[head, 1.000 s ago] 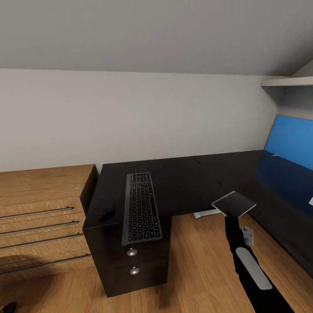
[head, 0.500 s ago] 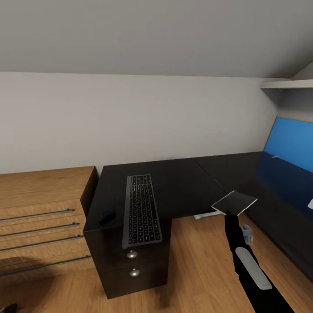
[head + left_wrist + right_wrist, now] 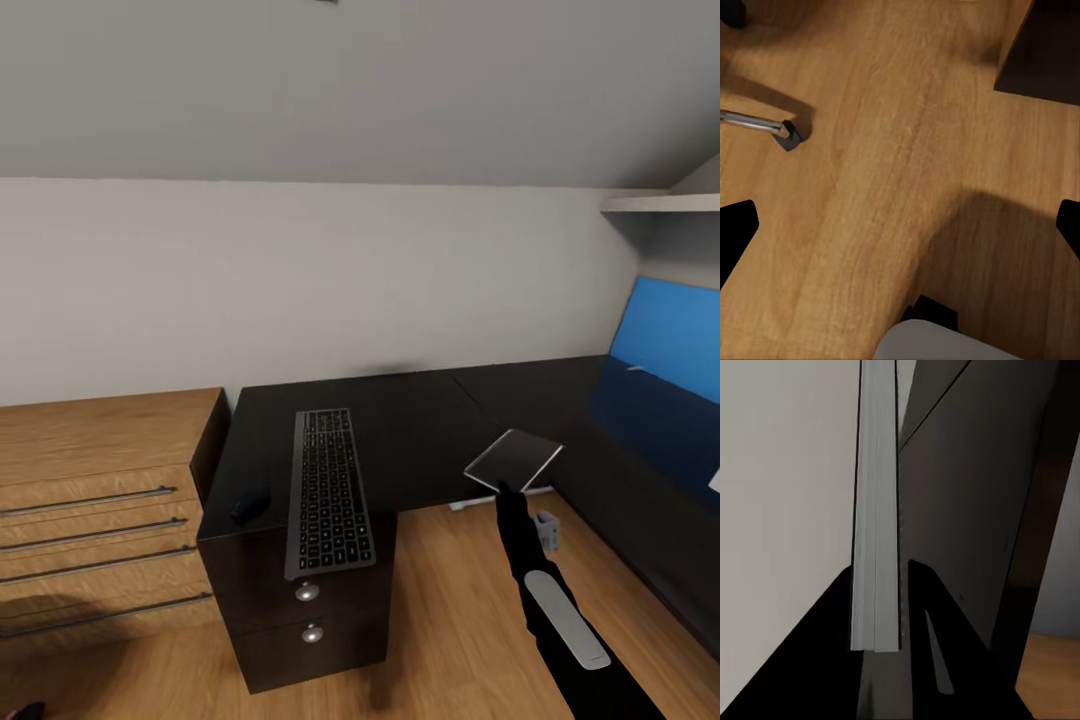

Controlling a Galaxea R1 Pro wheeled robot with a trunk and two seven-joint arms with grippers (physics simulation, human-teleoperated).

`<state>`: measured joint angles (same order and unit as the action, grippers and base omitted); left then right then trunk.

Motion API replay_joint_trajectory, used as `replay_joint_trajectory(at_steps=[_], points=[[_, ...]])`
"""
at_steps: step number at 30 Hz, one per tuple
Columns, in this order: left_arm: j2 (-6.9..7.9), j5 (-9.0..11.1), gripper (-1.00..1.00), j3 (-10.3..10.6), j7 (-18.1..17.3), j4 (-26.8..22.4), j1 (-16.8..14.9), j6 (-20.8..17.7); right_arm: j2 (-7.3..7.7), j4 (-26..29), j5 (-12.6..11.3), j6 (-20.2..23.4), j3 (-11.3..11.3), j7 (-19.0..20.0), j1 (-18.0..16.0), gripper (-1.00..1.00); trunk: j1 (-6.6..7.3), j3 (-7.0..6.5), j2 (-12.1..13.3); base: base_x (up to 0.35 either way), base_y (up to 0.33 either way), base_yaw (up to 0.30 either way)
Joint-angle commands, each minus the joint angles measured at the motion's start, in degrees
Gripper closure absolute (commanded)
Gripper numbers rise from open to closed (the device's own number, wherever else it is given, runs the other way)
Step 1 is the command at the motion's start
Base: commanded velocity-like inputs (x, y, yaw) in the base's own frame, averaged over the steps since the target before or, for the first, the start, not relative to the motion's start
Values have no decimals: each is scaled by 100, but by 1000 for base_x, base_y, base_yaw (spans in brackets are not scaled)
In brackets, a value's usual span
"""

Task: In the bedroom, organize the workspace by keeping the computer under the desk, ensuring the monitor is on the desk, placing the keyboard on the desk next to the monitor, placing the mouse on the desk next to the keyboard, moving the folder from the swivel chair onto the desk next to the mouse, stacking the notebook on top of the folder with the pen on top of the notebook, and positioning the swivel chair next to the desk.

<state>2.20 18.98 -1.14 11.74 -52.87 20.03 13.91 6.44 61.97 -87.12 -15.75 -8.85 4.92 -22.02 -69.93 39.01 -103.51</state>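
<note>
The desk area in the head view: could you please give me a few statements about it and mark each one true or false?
1. The keyboard lies on the desk. True.
2. The mouse sits between the keyboard and the wooden drawer cabinet. True.
3. The right gripper is empty. False: it holds a thin pale grey flat object.
4. The keyboard rests on the wooden cabinet. False: it is on the black desk top.
5. The left gripper hangs over the desk. False: wooden floor lies below it.

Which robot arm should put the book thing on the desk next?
Right: the right gripper already holds the notebook at the desk edge. The left gripper hangs open over the floor.
</note>
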Motion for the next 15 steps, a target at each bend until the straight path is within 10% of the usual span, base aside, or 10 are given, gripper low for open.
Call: replay_joint_trajectory(at_steps=[1, 15], points=[[2, 45, -100, 13, 13, -7, 1, 16, 9, -3, -70, -34, -30, 34, -4, 100, 0, -4, -2, 0, 0, 77], [4, 45, -100, 17, 13, -4, 1, 24, 27, -5, -108, 439, -516, 28, -4, 100, 0, -60, -2, -142, 0, 51]])
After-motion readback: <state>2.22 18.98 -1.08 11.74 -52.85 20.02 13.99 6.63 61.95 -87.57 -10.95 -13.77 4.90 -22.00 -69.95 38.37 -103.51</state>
